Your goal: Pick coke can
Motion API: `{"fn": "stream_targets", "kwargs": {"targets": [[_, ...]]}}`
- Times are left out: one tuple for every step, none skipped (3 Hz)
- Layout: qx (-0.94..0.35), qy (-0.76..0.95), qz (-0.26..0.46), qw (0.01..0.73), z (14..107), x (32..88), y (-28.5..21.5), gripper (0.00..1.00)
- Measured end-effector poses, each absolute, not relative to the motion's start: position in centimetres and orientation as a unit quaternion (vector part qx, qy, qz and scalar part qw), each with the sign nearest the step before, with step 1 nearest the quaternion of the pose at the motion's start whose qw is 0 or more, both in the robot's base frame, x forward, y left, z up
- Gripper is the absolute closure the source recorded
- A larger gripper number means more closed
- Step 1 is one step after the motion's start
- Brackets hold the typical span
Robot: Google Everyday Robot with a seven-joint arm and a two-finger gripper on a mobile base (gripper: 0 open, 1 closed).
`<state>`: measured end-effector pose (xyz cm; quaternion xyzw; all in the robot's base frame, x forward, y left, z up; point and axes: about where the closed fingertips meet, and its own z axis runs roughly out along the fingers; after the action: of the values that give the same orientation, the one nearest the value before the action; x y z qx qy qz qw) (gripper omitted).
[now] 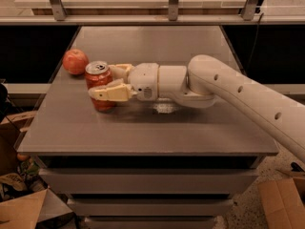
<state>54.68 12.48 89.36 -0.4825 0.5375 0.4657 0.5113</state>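
Note:
The coke can (98,82) is red with a silver top and stands upright on the left part of the grey table (143,132). My gripper (101,81) reaches in from the right and is closing around the can. One cream finger (108,93) lies across the can's front. The other finger (120,69) is beside its far right side. The can's base rests on the table.
A red apple (75,61) sits just behind and to the left of the can, near the table's left edge. My white arm (238,92) spans the table's right half. Cardboard boxes (281,202) lie on the floor at both sides.

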Motion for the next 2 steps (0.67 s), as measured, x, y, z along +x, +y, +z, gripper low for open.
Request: {"fn": "stream_targets", "kwargs": {"targets": [[-0.484, 0.534, 0.472, 0.508, 89.49, 54.64, 13.03, 0.65], [-0.486, 0.532, 0.472, 0.509, 89.91, 54.85, 13.06, 0.88]]}}
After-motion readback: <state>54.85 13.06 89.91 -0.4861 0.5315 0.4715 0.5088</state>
